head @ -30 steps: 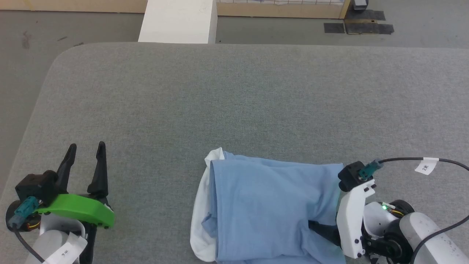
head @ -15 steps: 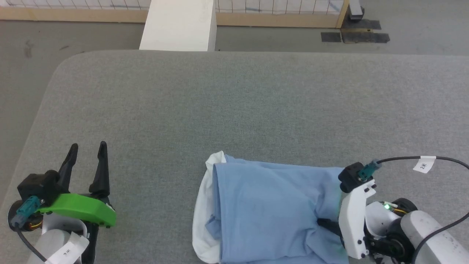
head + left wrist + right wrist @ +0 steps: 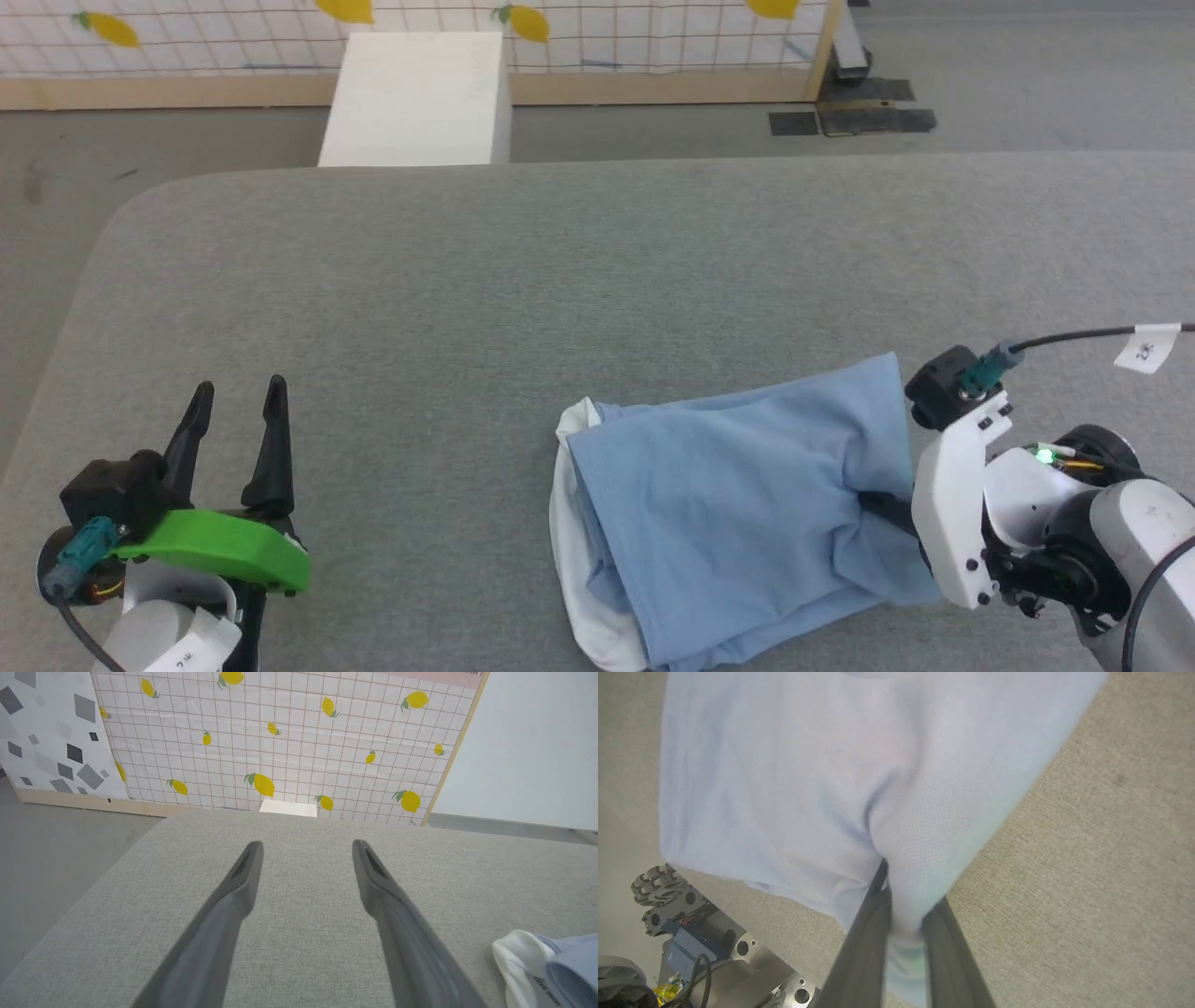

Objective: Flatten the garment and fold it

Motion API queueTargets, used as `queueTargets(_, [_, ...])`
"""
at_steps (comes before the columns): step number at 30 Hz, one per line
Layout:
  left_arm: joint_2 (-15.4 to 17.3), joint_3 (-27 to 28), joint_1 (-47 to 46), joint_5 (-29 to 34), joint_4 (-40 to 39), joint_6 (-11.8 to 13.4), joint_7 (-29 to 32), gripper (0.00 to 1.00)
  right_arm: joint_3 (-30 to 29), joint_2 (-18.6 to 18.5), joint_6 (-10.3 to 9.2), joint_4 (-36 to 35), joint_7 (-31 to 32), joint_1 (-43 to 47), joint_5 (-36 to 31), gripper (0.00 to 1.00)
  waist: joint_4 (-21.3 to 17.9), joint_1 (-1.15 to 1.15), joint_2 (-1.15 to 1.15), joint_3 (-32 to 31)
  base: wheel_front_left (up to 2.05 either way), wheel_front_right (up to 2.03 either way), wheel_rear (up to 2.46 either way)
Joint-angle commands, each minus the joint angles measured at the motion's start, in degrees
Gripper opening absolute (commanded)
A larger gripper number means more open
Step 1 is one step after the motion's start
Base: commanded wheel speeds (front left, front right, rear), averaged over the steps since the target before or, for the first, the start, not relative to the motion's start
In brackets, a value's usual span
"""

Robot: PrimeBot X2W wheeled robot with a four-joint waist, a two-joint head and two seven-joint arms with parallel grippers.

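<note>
Head view: the right gripper (image 3: 885,506) has just clamped its 2 fingers nearly shut on a pinch of the garment (image 3: 738,504) at its right-hand edge; a second ago they stood wide. That edge now rides higher in the frame even though the camera itself has tipped up. I judge the cloth is being lifted or dragged to move or turn it, not to spread it, as it is already folded into a compact packet. The garment lies lower centre-right on the grey table (image 3: 467,280), its long axis across the frame and tilted up toward the right, its white end (image 3: 562,485) pointing left. The left gripper (image 3: 239,387), lower left, stands wide open and empty, well apart from it.
</note>
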Motion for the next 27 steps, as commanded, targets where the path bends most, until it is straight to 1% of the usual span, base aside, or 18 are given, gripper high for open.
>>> queueTargets(1, [-0.1,0.0,0.3,-0.2,-0.4,0.3,-0.4,1.0,-0.3,-0.1,-0.11,-0.6,0.6,-1.5,-0.5,0.0,-2.1,0.0,0.27,1.0,0.0,0.0,0.0])
queueTargets(4, [0.2,0.0,0.2,-0.3,-1.0,0.2,-0.4,1.0,-0.6,-0.2,-0.11,-0.8,1.8,-2.8,-1.0,0.0,-4.8,0.0,0.27,2.3,0.0,0.0,0.0])
queueTargets(10, [1.3,0.0,-0.6,-0.6,-2.7,-0.4,-0.1,1.0,-1.0,-0.7,-0.11,0.6,3.8,-7.1,-2.9,0.0,-12.7,0.0,0.27,6.0,0.0,0.0,0.0])
queueTargets(13, [2.2,-0.4,-1.3,-0.5,-3.6,-0.9,0.5,1.0,-2.0,-0.6,-0.11,1.7,4.0,-8.7,-4.0,0.0,-17.0,0.0,0.27,8.1,0.0,0.0,0.0])
queueTargets(17, [3.5,-1.1,-2.8,-0.2,-5.5,-1.3,1.6,1.0,-4.8,-0.4,-0.11,2.8,3.6,-9.7,-5.7,0.0,-21.1,0.0,0.27,11.3,0.0,0.0,0.0])
queueTargets(19, [4.4,-1.0,-3.6,-0.2,-6.8,-1.5,2.4,1.0,-6.6,-0.4,-0.11,3.2,3.0,-10.0,-6.7,0.0,-22.4,0.0,0.27,13.3,0.0,0.0,0.0])
queueTargets(22, [6.0,-0.6,-4.5,0.1,-9.2,-1.5,3.5,1.0,-9.8,-1.0,-0.11,3.7,2.1,-10.2,-8.6,0.0,-23.2,0.0,0.27,16.4,0.0,0.0,0.0])
queueTargets(27, [10.2,1.6,-5.0,0.2,-14.6,-1.3,6.0,1.0,-18.3,-1.9,-0.11,4.1,0.7,-10.4,-12.6,0.0,-22.2,0.0,0.27,22.8,0.0,0.0,0.0])
